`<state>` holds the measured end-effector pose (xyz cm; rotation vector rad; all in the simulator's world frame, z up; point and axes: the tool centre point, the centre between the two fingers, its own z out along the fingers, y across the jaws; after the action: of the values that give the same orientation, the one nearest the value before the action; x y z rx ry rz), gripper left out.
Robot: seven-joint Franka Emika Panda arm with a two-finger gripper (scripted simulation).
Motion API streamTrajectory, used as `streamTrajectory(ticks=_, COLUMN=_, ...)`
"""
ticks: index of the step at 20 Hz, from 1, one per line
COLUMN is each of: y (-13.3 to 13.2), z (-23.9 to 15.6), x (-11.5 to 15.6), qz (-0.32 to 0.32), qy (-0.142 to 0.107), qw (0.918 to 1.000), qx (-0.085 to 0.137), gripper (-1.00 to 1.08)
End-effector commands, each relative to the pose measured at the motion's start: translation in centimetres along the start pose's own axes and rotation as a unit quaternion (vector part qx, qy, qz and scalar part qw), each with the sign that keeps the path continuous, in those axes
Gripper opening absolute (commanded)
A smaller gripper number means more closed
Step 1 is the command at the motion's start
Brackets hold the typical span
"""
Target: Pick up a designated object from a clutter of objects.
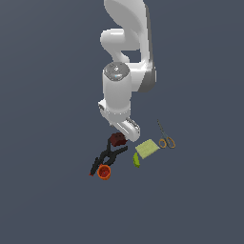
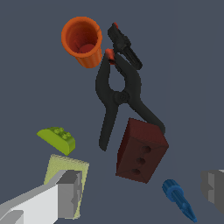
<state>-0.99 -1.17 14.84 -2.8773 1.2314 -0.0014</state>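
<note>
Where gripper (image 2: 142,192) hovers, blue item (image 2: 178,199) (wrist-only) shows.

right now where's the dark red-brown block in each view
Exterior view: the red-brown block sits just below the gripper, at the upper end of the black clamp.
Wrist view: the block fills the lower centre, between the gripper fingers.
Shared landmark: the black clamp, touching the block in both views.

Arm reaches down — fingers (image 2: 65,194) spread wide apart.
</note>
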Motion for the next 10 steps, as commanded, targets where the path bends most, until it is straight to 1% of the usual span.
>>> streamTrajectory(ticks=1, y=0.4, z=1.5, x=-0.3, qz=0.033, qy=0.000, qw=0.9995, qx=-0.001, gripper=1.00)
streamTrajectory(ticks=5, y=1.1, z=3.3, x=-0.7, qz=0.074, qy=0.001, qw=0.9973, qx=-0.003, gripper=1.00)
streamTrajectory(ticks=10, y=1.7, z=4.9, x=-1.0, qz=0.110, qy=0.002, qw=0.9940, qx=-0.004, gripper=1.00)
